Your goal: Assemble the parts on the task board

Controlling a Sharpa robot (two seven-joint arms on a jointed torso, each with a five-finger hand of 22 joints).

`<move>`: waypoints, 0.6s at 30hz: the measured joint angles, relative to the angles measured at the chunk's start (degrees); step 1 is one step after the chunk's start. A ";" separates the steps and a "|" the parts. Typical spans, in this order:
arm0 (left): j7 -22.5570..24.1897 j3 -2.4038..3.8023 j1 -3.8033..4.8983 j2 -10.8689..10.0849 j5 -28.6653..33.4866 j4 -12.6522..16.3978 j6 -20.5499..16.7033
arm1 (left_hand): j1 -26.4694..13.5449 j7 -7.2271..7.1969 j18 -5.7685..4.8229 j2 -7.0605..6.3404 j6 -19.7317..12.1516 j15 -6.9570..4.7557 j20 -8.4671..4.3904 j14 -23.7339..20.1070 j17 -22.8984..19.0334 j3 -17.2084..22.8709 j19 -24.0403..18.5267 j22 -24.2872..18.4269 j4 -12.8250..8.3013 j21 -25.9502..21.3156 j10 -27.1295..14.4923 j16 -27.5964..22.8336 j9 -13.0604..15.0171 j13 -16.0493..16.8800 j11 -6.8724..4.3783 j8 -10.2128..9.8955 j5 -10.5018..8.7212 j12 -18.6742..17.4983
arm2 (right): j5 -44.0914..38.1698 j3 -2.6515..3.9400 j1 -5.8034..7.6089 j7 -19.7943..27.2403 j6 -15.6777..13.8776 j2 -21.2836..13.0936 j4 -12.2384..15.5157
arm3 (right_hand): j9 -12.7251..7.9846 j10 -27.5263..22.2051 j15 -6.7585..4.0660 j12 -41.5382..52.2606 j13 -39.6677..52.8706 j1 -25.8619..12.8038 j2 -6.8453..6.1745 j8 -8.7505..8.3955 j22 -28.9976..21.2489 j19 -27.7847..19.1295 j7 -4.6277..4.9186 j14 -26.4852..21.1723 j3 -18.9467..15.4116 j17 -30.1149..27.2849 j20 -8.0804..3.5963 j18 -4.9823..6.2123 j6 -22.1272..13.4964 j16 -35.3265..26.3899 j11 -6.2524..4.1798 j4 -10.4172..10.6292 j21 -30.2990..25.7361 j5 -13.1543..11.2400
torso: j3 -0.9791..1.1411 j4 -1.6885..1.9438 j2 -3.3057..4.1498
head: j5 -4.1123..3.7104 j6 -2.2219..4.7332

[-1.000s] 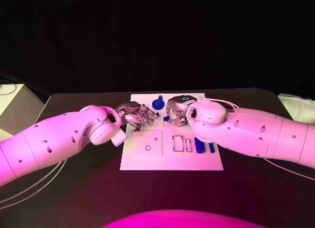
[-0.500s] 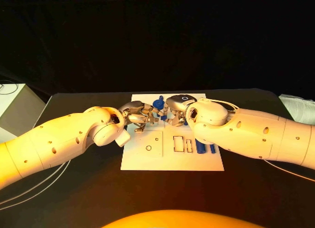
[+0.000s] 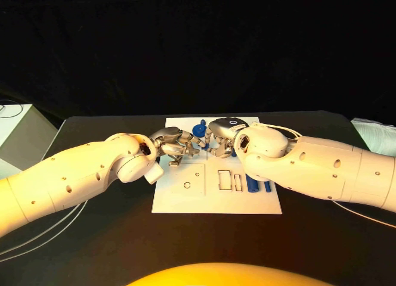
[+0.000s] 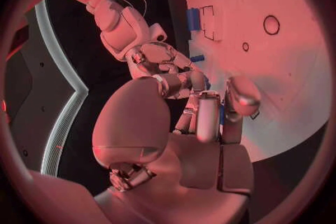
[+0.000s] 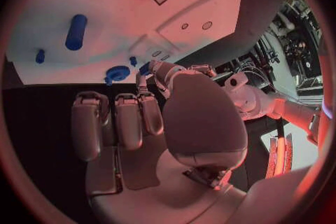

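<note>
Hands are crowding over board, grips unclear; blue part risking a knock if fingers collide.

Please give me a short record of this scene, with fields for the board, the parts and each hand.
board: white task board in the middle of the black table
parts: blue knob-shaped part near the board's far edge; blue bar beside the rectangular slots
left hand: over the board's far part, fingers curled; hold unclear
right hand: facing it, close; hold unclear
</note>
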 measured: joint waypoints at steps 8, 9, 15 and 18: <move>-1.00 0.00 0.00 -0.05 -0.62 -0.10 0.35 | 0.00 0.32 0.00 0.00 0.90 0.00 0.21 0.00 0.00 0.00 0.20 0.17 0.00 0.27 0.00 0.00 0.16 0.08 0.01 0.24 0.00 0.26 | 0.05 0.02 0.00 -0.02 -0.25 -0.11 0.19 | -0.01 0.05 0.00 0.00 -0.01 0.00 0.00 0.00 0.03 0.00 0.00 0.00 0.10 0.00 0.00 0.00 0.00 0.00 -0.05 -0.10 0.00 0.00 | -0.02 0.00 0.00 | -0.08 -0.09; -1.07 -0.01 0.00 -0.05 -0.65 -0.12 0.35 | 0.00 0.32 0.00 0.00 0.90 0.00 0.21 0.00 0.00 0.00 0.20 0.17 0.00 0.27 0.00 0.00 0.16 0.08 0.01 0.24 0.00 0.26 | 0.05 0.02 0.00 -0.03 -0.27 -0.12 0.22 | -0.02 0.05 0.00 0.00 -0.01 0.00 0.00 0.00 0.03 0.00 0.00 0.00 0.16 0.00 0.00 0.00 0.00 0.00 -0.05 -0.16 0.00 0.00 | -0.02 0.00 0.00 | -0.08 -0.09; -1.38 -0.01 0.00 0.02 -0.85 -0.21 0.38 | 0.00 0.32 0.00 0.00 0.90 0.01 0.20 0.00 0.00 -0.01 0.20 0.28 0.00 0.27 0.01 0.00 0.06 0.08 0.28 0.24 0.00 0.27 | 0.07 0.04 0.00 -0.03 -0.53 -0.17 0.56 | -0.03 0.05 0.00 0.00 -0.01 -0.22 -0.23 0.00 0.03 0.00 0.00 0.00 0.16 -0.01 0.00 0.00 0.00 0.00 -0.05 -0.16 0.00 0.00 | -0.01 0.00 0.02 | -0.09 -0.09; -1.47 -0.01 0.00 0.04 -0.90 -0.22 0.40 | 0.00 0.32 0.00 0.00 0.90 0.01 0.21 0.00 0.00 -0.01 0.20 0.28 0.01 0.27 0.01 0.00 0.02 0.08 0.43 0.24 0.00 0.27 | 0.07 0.06 0.00 -0.02 -0.66 -0.20 0.69 | -0.03 0.05 0.00 0.00 -0.01 -0.22 -0.23 0.00 0.03 0.00 0.00 0.00 0.16 -0.01 0.00 0.00 0.00 0.00 -0.05 -0.16 0.00 0.00 | 0.00 0.00 0.02 | -0.05 -0.09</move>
